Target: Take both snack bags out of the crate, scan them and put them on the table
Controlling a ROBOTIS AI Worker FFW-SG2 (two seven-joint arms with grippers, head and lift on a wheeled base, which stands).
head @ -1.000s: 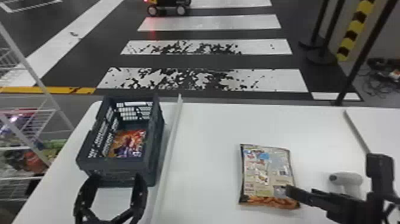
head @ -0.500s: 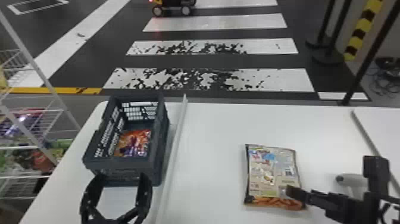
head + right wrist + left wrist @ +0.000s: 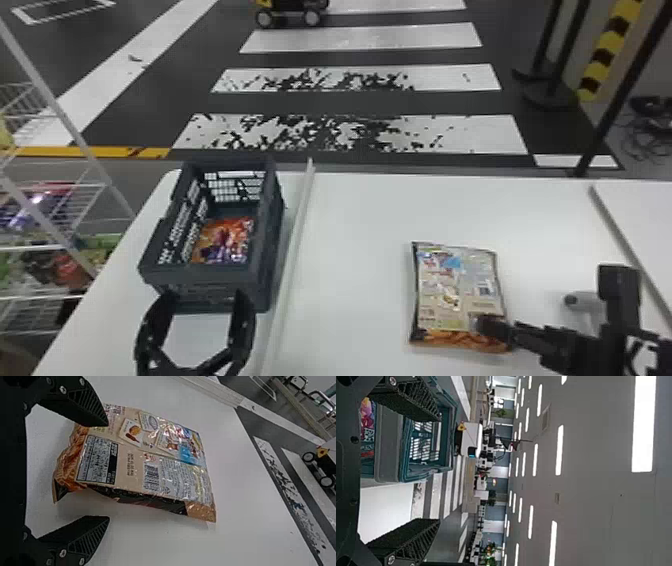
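In the head view my left gripper (image 3: pixel 204 303) stands open at the near side of the dark crate (image 3: pixel 265 280), which holds an orange and purple snack bag (image 3: pixel 226 240). My right gripper (image 3: pixel 550 305) is at the near right corner of the other snack bag (image 3: pixel 450 295), which lies barcode side up on the table. The left wrist view shows my left gripper (image 3: pixel 440 469) with its fingers wide apart and the crate (image 3: pixel 389 443) beyond. In the right wrist view my right gripper (image 3: pixel 107 471) is open, one finger over the edge of the snack bag (image 3: pixel 138 463).
A scanner (image 3: pixel 582 301) lies on the table (image 3: pixel 360 220) beside my right gripper. A pale strip (image 3: pixel 295 250) runs along the crate's right side. A wire rack (image 3: pixel 55 245) with goods stands at the far left, and a wheeled vehicle (image 3: pixel 287 12) is on the floor beyond.
The head view has swung slightly left, so crate and bag appear farther right in it. Against the table, the bags lie as before; the right gripper sits slightly more over the near bag's corner.
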